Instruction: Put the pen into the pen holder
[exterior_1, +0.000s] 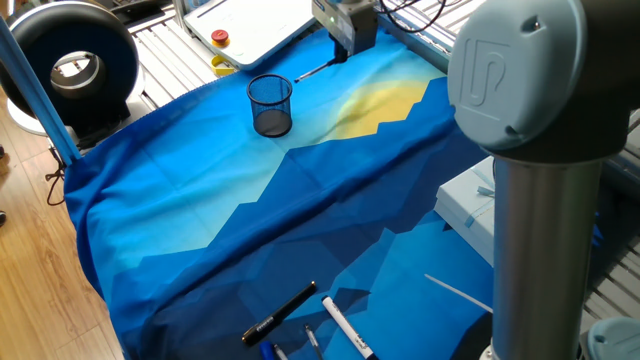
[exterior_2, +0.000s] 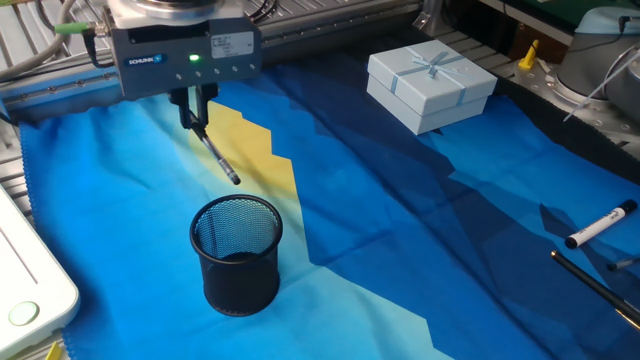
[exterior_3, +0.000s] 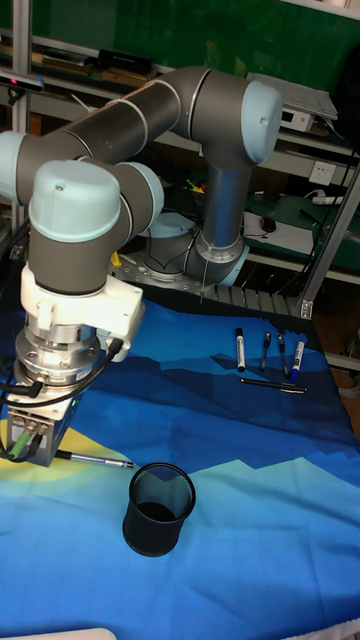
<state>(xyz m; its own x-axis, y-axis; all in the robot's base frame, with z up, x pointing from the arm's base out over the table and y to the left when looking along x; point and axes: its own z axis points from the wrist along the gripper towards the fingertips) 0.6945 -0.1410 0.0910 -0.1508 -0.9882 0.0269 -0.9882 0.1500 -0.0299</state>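
From my station, the gripper (exterior_2: 195, 108) is partly cut off at the top of the other fixed view, and its fingers (exterior_2: 189, 106) are mostly masked by the body in the tall view. I can see them pinched on the upper end of the pen (exterior_2: 215, 156), which hangs tilted in the air, its dark tip pointing down toward the pen holder (exterior_2: 236, 254) but stopping short of the rim, up and to the side of it. In the tall view the pen (exterior_3: 95, 460) looks nearly level, sticking out from the gripper toward the pen holder (exterior_3: 158, 508).

I see nothing inside the pen holder; its dark base shows through the mesh.

Far from the pen holder, a black marker (exterior_1: 279, 313) and a white marker (exterior_1: 346, 328) lie on the blue cloth (exterior_1: 240, 215); smaller pens beside them run off the picture's edge. A pale gift box (exterior_2: 431, 82) sits well beyond the pen holder.

The gripper body carries a label I read as "SCHUNK"; the smaller print is illegible.
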